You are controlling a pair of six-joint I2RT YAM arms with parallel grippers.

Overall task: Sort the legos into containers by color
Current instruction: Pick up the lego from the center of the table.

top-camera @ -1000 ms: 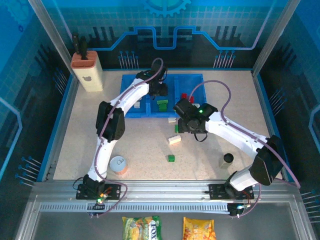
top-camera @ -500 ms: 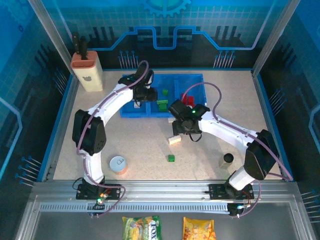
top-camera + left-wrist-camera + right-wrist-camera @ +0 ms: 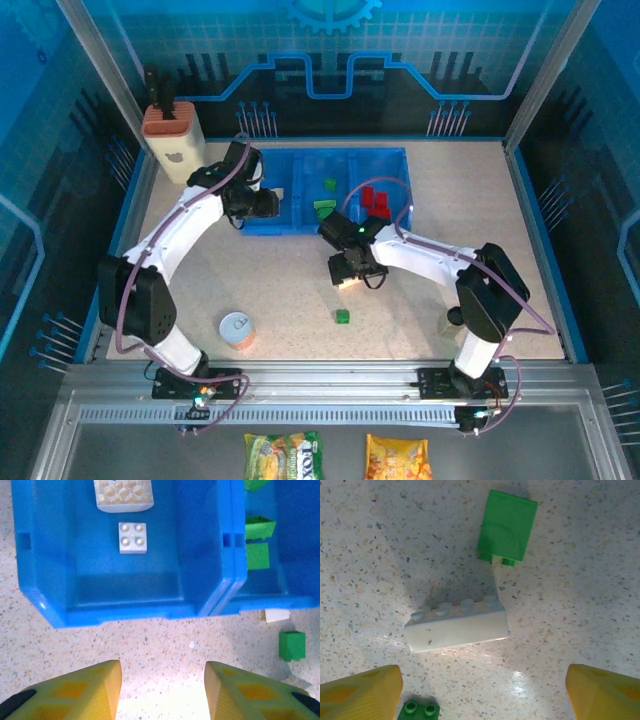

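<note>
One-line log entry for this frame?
left gripper open, empty, facing blue tray | right gripper open above white brick on table | green brick nearby

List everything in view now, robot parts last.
Blue translucent three-compartment plastic tray: one, far centre of table.
Cream plastic bricks: two, left compartment; two loose before tray.
Green plastic bricks: at least three, middle compartment; two loose.
Red plastic bricks: few, right compartment.
Beige block holder, orange top: one, far left.
Round white-topped can: one, near left.
Small black cylinder: one, near right.
Snack packets: two, yellow-green and orange, off-table, front.
Left fingers: yellow, open, before left compartment.
Right fingers: yellow, open, above long cream brick.
</note>
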